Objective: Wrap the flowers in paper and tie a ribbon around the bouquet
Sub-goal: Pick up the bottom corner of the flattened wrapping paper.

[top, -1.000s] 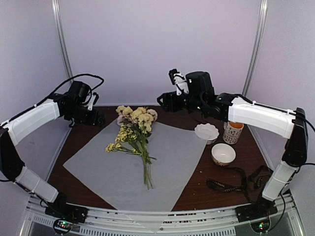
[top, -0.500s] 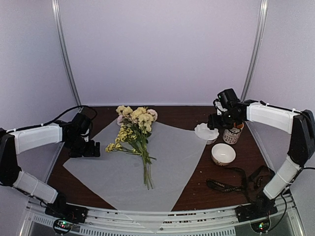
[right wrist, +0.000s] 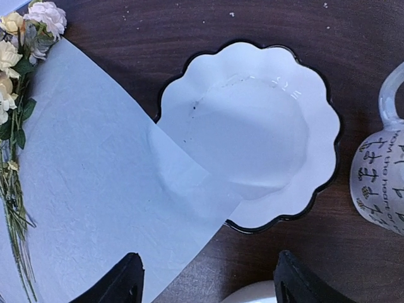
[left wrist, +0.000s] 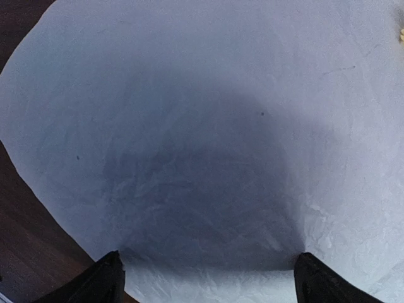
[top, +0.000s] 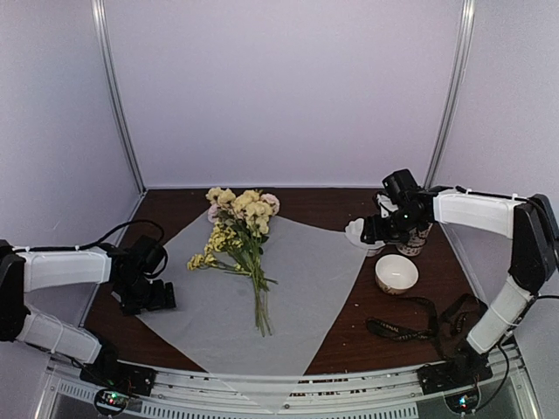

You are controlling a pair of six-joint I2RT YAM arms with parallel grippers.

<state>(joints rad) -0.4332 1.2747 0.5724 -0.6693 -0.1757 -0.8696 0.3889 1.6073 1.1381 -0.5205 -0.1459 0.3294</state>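
The flowers (top: 241, 229), yellow and pink on green stems, lie on the paper (top: 288, 288), a large pale sheet spread over the table. They are bare, so no bouquet shows. The ribbon (top: 393, 330) lies loose at the front right. My left gripper (top: 160, 297) hangs open low over the paper's left edge (left wrist: 208, 126); its jaws (left wrist: 211, 278) hold nothing. My right gripper (top: 371, 234) is open above the paper's right corner (right wrist: 95, 189), which lies over a scalloped white dish (right wrist: 271, 120). Its jaws (right wrist: 211, 281) are empty, and the flowers (right wrist: 19, 76) show at the left.
Right of the dish (top: 356, 232) stands a lettered mug (top: 415, 237) (right wrist: 382, 183). A white bowl (top: 396, 273) (right wrist: 252, 293) sits in front of them. Dark wooden table (left wrist: 25, 240) shows beside the paper. Frame posts (top: 447, 96) rise at the back corners.
My left arm came forward and down to the paper's left edge. My right arm swung from the back middle to the right and dropped over the dish.
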